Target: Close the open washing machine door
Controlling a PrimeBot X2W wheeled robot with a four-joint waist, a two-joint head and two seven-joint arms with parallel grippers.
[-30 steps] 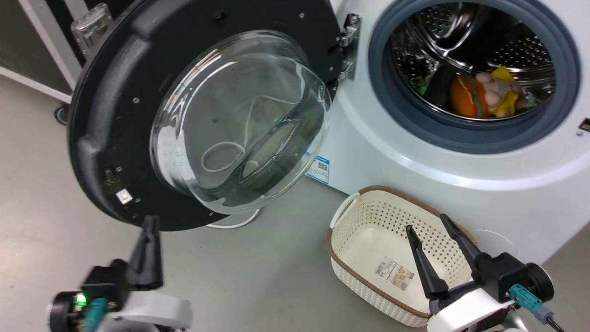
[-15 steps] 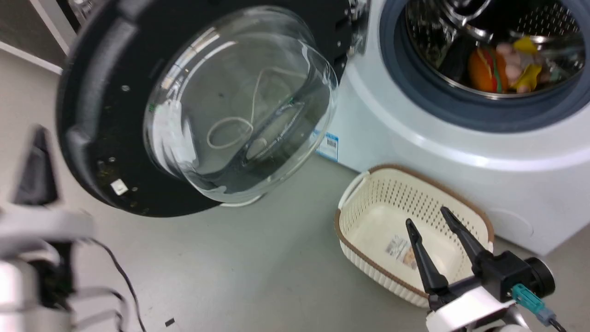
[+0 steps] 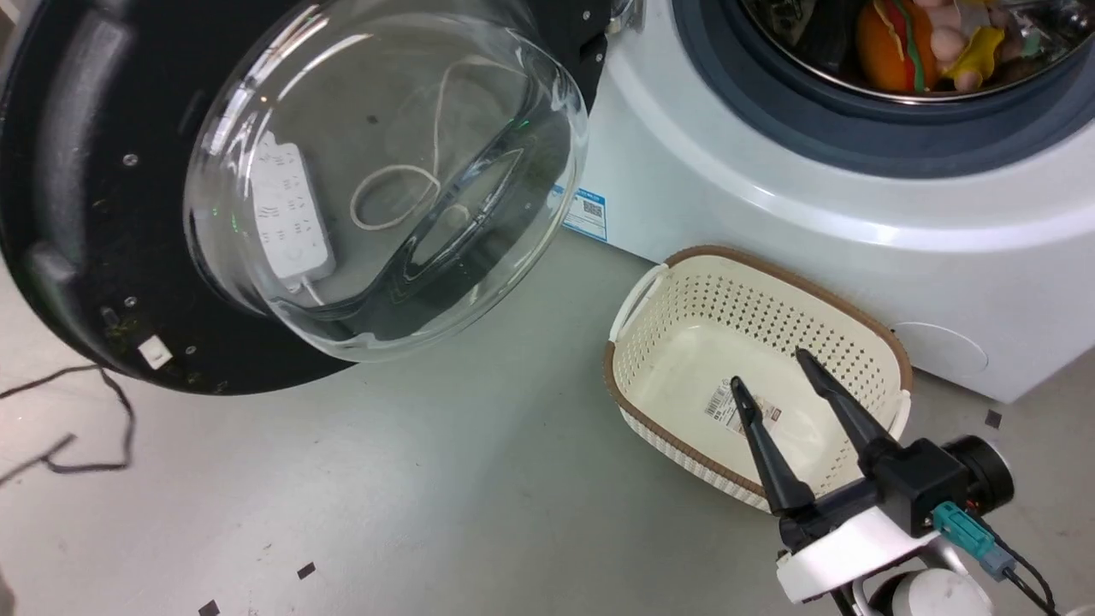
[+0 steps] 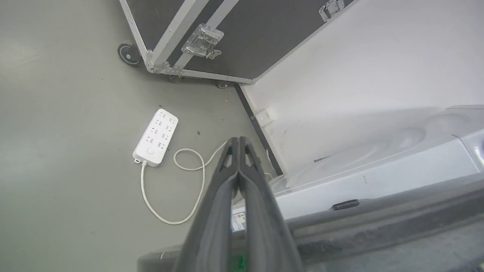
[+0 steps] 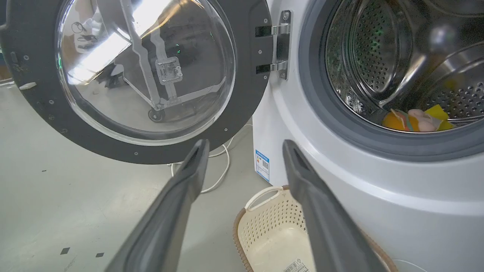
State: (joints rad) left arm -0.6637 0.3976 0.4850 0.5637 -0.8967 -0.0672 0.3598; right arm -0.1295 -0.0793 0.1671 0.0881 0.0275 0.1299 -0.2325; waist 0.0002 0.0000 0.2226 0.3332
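Observation:
The washing machine door [image 3: 77, 171] stands swung wide open at the left of the head view, its clear glass bowl [image 3: 385, 171] bulging toward me. To its right the white washing machine [image 3: 770, 214] shows its grey-ringed drum opening, with soft toys [image 3: 890, 38] inside. My right gripper [image 3: 768, 366] hangs open and empty over the basket, well short of the door. In the right wrist view the door [image 5: 245, 94] and machine [image 5: 302, 158] lie beyond that gripper [image 5: 245, 143]. My left gripper [image 4: 239, 140] is shut on nothing and points over the floor beside the machine.
A cream perforated basket [image 3: 650, 291] with a brown rim sits on the floor before the machine. A white power strip [image 4: 155, 136] and its cord lie behind the door. A wheeled black flight case [image 4: 211, 37] stands beyond. A dark cable [image 3: 94, 419] trails at the left.
The head camera has dipped and shifted. My left gripper swung up from below the door's rim and out past the left edge of the head view. The right gripper stays open over the basket.

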